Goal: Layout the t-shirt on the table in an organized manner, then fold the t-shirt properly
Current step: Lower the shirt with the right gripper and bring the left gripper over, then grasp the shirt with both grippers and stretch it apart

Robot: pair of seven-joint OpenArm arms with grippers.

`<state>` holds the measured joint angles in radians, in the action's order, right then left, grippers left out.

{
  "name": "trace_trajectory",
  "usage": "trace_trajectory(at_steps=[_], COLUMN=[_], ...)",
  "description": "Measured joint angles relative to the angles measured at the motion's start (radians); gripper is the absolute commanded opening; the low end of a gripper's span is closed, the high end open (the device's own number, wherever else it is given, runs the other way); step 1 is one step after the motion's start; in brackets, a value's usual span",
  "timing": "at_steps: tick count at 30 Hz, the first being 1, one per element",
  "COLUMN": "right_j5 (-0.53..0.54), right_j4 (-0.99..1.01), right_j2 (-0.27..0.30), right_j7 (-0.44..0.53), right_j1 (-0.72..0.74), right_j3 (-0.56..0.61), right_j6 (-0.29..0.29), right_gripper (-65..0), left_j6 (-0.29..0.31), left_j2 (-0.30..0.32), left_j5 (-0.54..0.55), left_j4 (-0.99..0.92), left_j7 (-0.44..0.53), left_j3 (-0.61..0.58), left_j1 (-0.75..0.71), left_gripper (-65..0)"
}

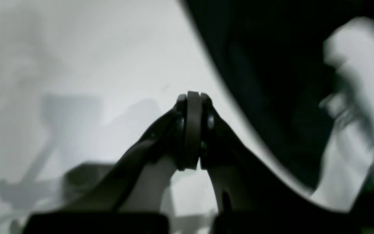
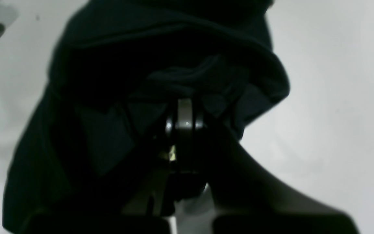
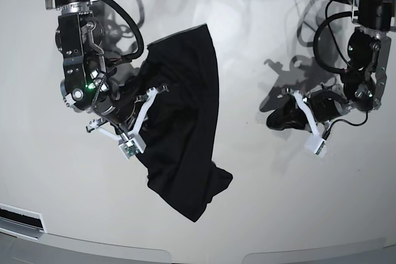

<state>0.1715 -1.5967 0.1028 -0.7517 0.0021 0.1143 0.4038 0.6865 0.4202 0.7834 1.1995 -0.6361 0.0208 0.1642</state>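
The t-shirt [image 3: 185, 122] lies bunched and elongated on the table [image 3: 260, 202], left of centre in the base view, not spread flat. The right gripper [image 2: 185, 112] has its jaws closed on a fold of the black fabric at the shirt's edge. The left gripper [image 1: 193, 100] sits well apart from the garment, jaws pressed together, holding nothing. Cables [image 3: 328, 35] trail behind that arm.

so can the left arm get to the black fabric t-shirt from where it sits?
Probably yes: bare white table lies between the shut, empty left gripper and the black t-shirt; nothing blocks it.
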Motion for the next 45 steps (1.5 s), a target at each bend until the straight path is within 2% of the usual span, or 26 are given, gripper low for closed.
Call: trace_trajectory(at_steps=[1,5,6,7,10,13,15,17,18,21,24,25,26,27,29,33,36,40,43,45], right_j5=[0.000,0.000,0.000,0.000,0.000,0.000,0.000,0.000,0.000,-0.001,-0.031,-0.033,-0.033,-0.033,-0.033,-0.074,-0.073,-0.076,-0.079,-0.078], right_j4=[0.000,0.000,0.000,0.000,0.000,0.000,0.000,0.000,0.000,0.000,0.000,0.000,0.000,0.000,0.000,0.000,0.000,0.000,0.000,0.000], right_j2=[0.000,0.000,0.000,0.000,0.003,0.008,0.014,0.016,0.016,0.013,0.014,0.014,0.014,0.014,0.013,0.015,0.031,0.070,0.092,0.102], right_j7=[0.000,0.000,0.001,0.000,0.000,0.000,-0.004,-0.005,-0.006,-0.023,-0.031,-0.031,-0.031,-0.030,-0.030,-0.030,-0.026,-0.019,-0.019,-0.019], right_j1=[-0.001,0.004,0.004,0.003,0.003,0.003,0.003,0.003,0.003,0.003,0.003,0.003,0.003,0.003,0.003,0.003,0.003,0.003,0.003,0.003], right_j3=[0.000,0.000,0.000,0.000,0.000,0.000,0.000,0.000,0.000,0.000,0.000,0.000,0.000,0.000,0.000,0.000,0.001,0.001,0.001,0.001], right_j6=[0.005,0.024,0.027,0.032,0.033,0.034,0.033,0.033,0.033,0.023,0.018,0.018,0.018,0.017,0.017,-0.016,-0.025,-0.038,-0.052,-0.065], right_gripper=[-65.0,-65.0,-65.0,-65.0,-65.0,-65.0,-65.0,-65.0,-65.0,-65.0,-65.0,-65.0,-65.0,-65.0,-65.0,-65.0,-65.0,-65.0,-65.0,-65.0], left_j6=[0.001,0.002,0.002,0.002,0.002,0.002,0.002,-0.006,-0.030,-0.155,-0.287,-0.312,-0.335,-0.356,-0.395,-0.403,-0.396,-0.400,-0.369,-0.370], left_j2=[-0.019,-0.127,-0.156,-0.181,-0.245,-0.302,-0.324,-0.344,-0.352,-0.373,-0.390,-0.397,-0.401,-0.407,-0.418,-0.420,-0.420,-0.421,-0.420,-0.420], left_j5=[0.027,0.055,0.058,0.057,0.045,-0.045,-0.080,-0.159,-0.201,-0.333,-0.421,-0.441,-0.451,-0.460,-0.482,-0.503,-0.502,-0.477,-0.435,-0.401], left_j4=[0.000,0.000,0.000,0.000,0.000,0.000,0.000,-0.001,-0.001,-0.002,-0.002,-0.003,-0.003,-0.003,-0.003,-0.003,-0.003,0.036,0.109,0.155], left_j7=[-0.031,-0.072,-0.076,-0.086,-0.090,-0.087,-0.087,-0.047,-0.019,0.061,0.089,0.089,0.090,0.089,0.090,0.078,0.029,-0.021,-0.080,-0.113], left_j3=[0.000,0.000,0.000,0.000,0.000,-0.005,-0.053,-0.120,-0.158,-0.252,-0.296,-0.303,-0.308,-0.309,-0.309,-0.310,-0.286,-0.201,-0.126,-0.079], left_j1=[0.006,0.013,0.013,0.013,0.013,0.014,0.013,0.013,0.013,0.013,0.014,0.014,0.013,0.013,0.011,0.015,0.035,0.053,0.052,0.053], left_gripper=[-62.6,-30.1,-25.5,-24.2,-24.3,-24.3,-24.3,-24.3,-24.3,-24.4,-26.7,-30.2,-36.3,-44.4,-65.0,-65.0,-65.0,-65.0,-65.0,-65.0])
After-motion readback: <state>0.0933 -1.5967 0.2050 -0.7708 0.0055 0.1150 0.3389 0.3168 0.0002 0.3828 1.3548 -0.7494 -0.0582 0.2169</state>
